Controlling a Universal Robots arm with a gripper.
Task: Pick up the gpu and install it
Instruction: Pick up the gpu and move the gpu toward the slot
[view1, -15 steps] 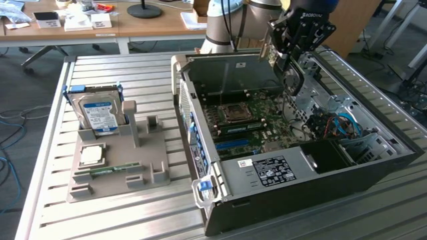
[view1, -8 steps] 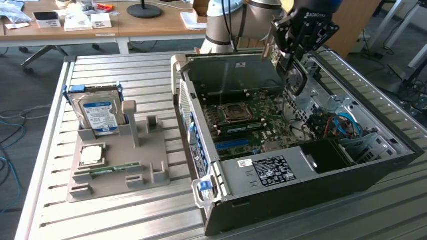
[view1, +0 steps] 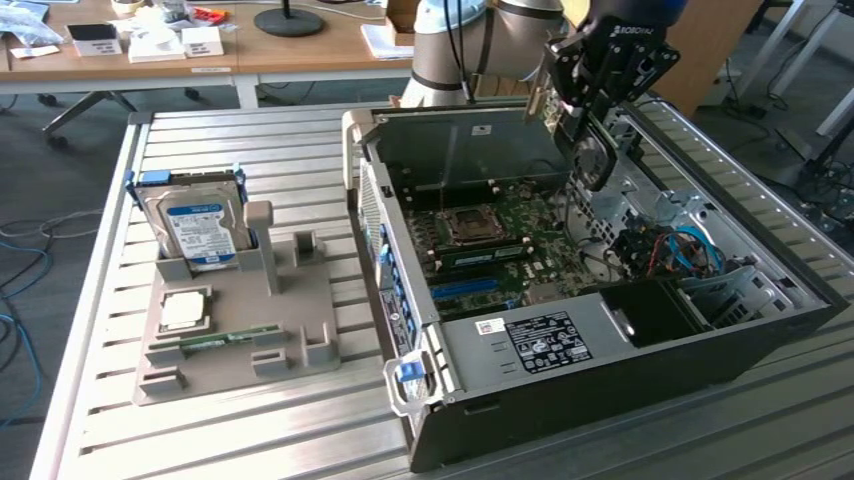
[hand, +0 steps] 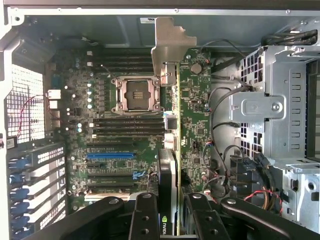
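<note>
Black gripper is clamped on the gpu, a thin green circuit-board card with a black cooler and a pale metal end bracket. The card hangs edge-on over the open black metal computer case, above its green motherboard, between the silver CPU socket and the grey steel drive cage. It isn't seated. The silver, blue-labelled hard drive stands in a grey plastic holder outside the case.
</note>
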